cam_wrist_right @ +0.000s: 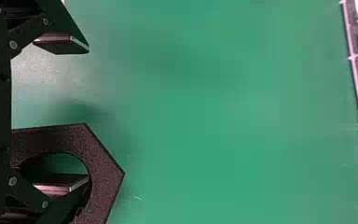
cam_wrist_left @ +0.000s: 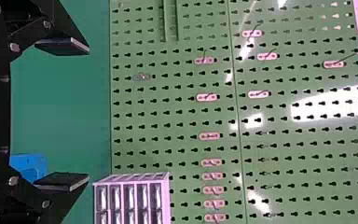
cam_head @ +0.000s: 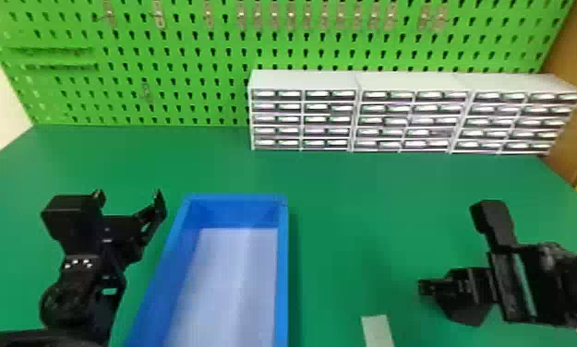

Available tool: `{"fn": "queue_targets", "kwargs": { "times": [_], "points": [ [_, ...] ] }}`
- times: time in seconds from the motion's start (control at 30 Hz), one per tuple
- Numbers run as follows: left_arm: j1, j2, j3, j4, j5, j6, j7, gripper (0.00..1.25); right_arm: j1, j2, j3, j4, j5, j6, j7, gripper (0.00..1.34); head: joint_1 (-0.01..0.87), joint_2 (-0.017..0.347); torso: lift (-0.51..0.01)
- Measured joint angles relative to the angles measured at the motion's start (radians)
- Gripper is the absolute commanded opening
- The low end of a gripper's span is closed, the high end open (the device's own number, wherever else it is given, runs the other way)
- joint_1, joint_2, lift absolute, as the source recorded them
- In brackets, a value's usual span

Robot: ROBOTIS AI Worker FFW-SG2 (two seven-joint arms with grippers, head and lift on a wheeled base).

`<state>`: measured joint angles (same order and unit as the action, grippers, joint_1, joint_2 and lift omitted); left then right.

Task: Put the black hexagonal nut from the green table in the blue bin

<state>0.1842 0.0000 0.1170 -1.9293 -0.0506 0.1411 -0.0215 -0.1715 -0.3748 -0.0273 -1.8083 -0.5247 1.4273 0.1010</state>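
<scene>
Over the green table (cam_head: 338, 258) at the right is my right gripper (cam_head: 448, 295). In the right wrist view the black hexagonal nut (cam_wrist_right: 103, 168) lies at the lower of this gripper's (cam_wrist_right: 74, 115) two parted fingers. That finger overlaps the nut's round hole; whether it passes through cannot be told. The blue bin (cam_head: 283, 277) stands left of centre, with bare pale floor inside. My left gripper (cam_head: 130, 200) is parked beside the bin's left wall, open. Between this gripper's (cam_wrist_left: 81, 114) fingers is only open space; a corner of the bin (cam_wrist_left: 28, 164) appears near the lower one.
Grey drawer cabinets (cam_head: 301, 120) line the table's back from centre to right, before a green pegboard (cam_head: 176, 60). A pale strip (cam_head: 378, 330) lies near the front, between the bin and my right gripper.
</scene>
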Motion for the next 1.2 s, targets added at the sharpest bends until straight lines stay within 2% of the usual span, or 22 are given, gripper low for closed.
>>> {"fn": "queue_targets", "kwargs": {
  "times": [0.17, 0.57, 0.63, 0.73, 0.77, 1.0, 1.2],
  "points": [
    [-0.003, 0.0, -0.002, 0.003, 0.001, -0.004, 0.0, 0.94, -0.003, -0.008, 0.014, 0.026, 0.001, -0.002, 0.013, 1.03, 0.657, 0.057, -0.095],
    [-0.007, 0.0, -0.002, 0.011, 0.002, -0.016, 0.0, 0.94, 0.016, -0.007, 0.017, 0.077, 0.006, 0.0, 0.047, 1.0, 0.657, 0.057, -0.095],
    [-0.007, 0.0, -0.003, 0.012, 0.002, -0.017, 0.0, 0.94, 0.018, -0.006, 0.014, 0.077, 0.006, 0.01, 0.05, 0.93, 0.657, 0.057, -0.095],
    [-0.008, 0.0, -0.003, 0.013, 0.003, -0.018, 0.0, 0.94, 0.018, -0.004, 0.007, 0.077, 0.006, 0.034, 0.055, 0.64, 0.657, 0.057, -0.095],
    [-0.008, 0.0, -0.003, 0.013, 0.003, -0.018, 0.0, 0.94, 0.018, -0.004, 0.005, 0.077, 0.006, 0.044, 0.055, 0.58, 0.657, 0.057, -0.095],
    [-0.009, 0.0, -0.003, 0.015, 0.003, -0.021, 0.0, 0.94, 0.018, 0.005, -0.035, 0.077, -0.012, 0.119, 0.056, 0.41, 0.657, 0.057, -0.095],
    [-0.009, 0.0, -0.002, 0.015, 0.003, -0.022, 0.0, 0.94, 0.018, 0.005, -0.059, 0.077, -0.031, 0.142, 0.056, 0.33, 0.657, 0.057, -0.095]
  ]
}}
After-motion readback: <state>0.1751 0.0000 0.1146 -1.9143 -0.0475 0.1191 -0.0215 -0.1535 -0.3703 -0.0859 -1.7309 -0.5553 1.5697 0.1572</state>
